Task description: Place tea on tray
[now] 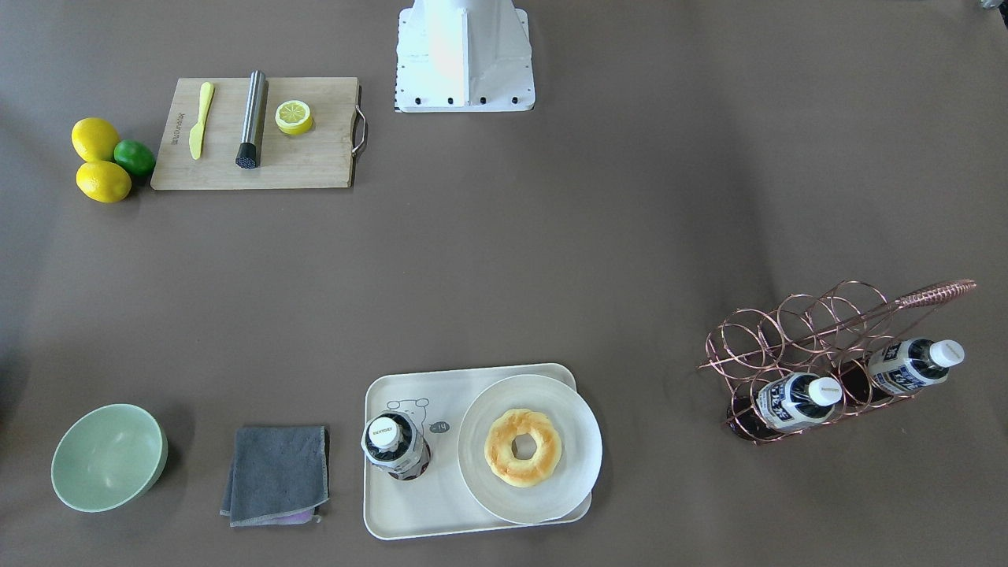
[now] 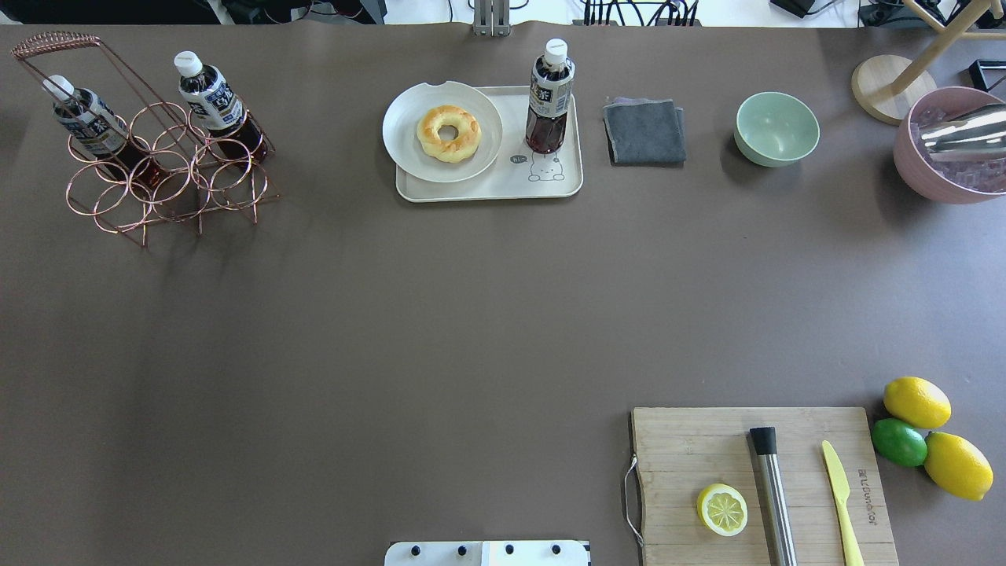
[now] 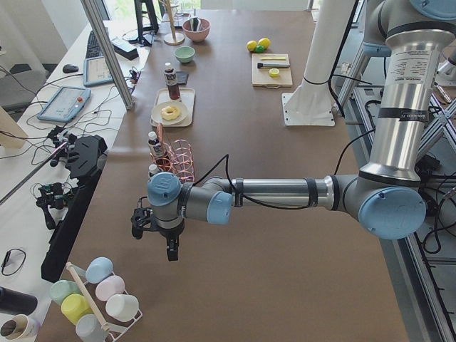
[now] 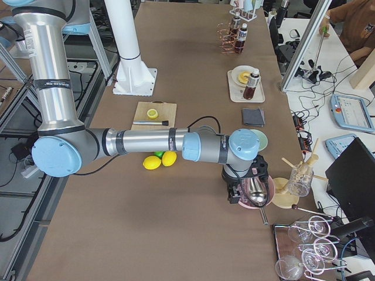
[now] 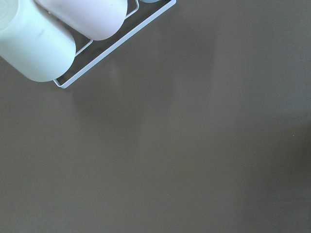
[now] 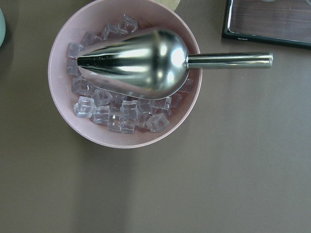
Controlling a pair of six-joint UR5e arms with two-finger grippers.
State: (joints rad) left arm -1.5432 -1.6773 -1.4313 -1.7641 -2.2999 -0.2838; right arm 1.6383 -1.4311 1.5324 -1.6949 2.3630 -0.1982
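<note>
Now: tea [image 2: 548, 102], a clear plastic bottle with a white cap, stands upright on the smooth cream tray [image 2: 487, 191], long axis vertical, cap up, at the tray's end opposite the round plate [image 2: 402, 130]. Left gripper [image 3: 162, 239] and right gripper [image 4: 241, 196] point down from level, outstretched forearms, both well away from the tray; whether either is open or closed cannot be told.
</note>
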